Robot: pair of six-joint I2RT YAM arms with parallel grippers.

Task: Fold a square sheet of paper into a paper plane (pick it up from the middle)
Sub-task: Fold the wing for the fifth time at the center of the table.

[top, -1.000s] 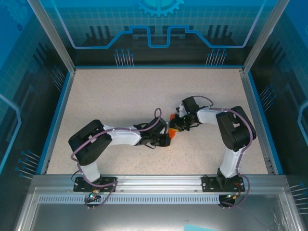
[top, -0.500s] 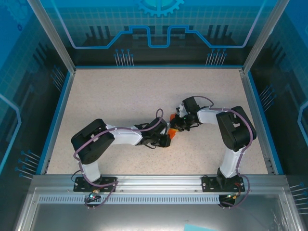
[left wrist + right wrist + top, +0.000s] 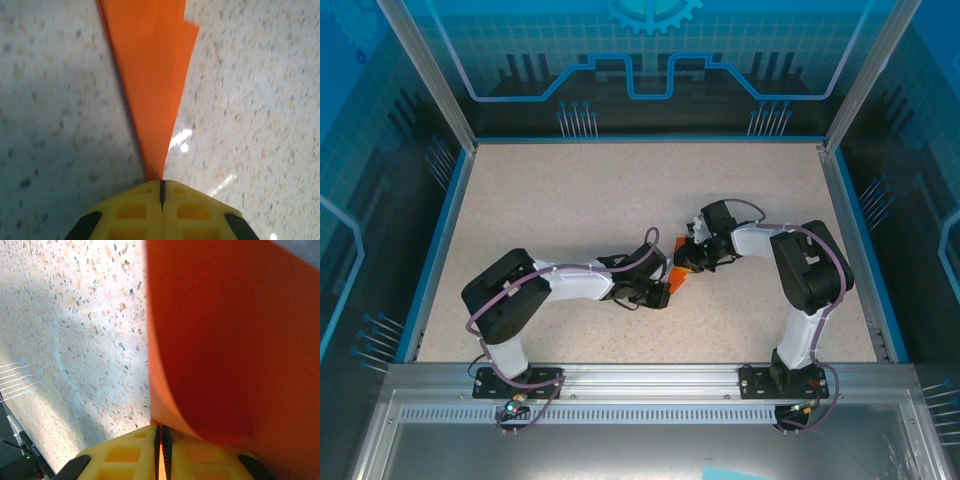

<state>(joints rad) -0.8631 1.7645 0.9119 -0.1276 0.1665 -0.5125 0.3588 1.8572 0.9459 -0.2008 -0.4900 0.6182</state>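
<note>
Top external view has the speckled desk (image 3: 570,200) with both arms bent inward to meet near its middle. The left arm (image 3: 570,283) reaches in from the left and the right arm (image 3: 800,270) folds back from the right. Between their wrists sits the orange paper plane (image 3: 673,282), low over the desk or on it; I cannot tell which.

The left pincer (image 3: 161,186) is pressed together on the plane's narrow pointed end, and the paper runs straight out of the seam between its yellow fingers (image 3: 132,210). The right pincer (image 3: 160,432) pinches a wider part, where the sheet bows up and away from the grip.

With both ends clamped, the step looks like firming the creases or passing the plane across. To do it well, the arms should probably travel together. A hard pull could tear the thin tip, and a twist could deepen the bow near the right grip. One end is best let go only once the other hold is secure.
</note>
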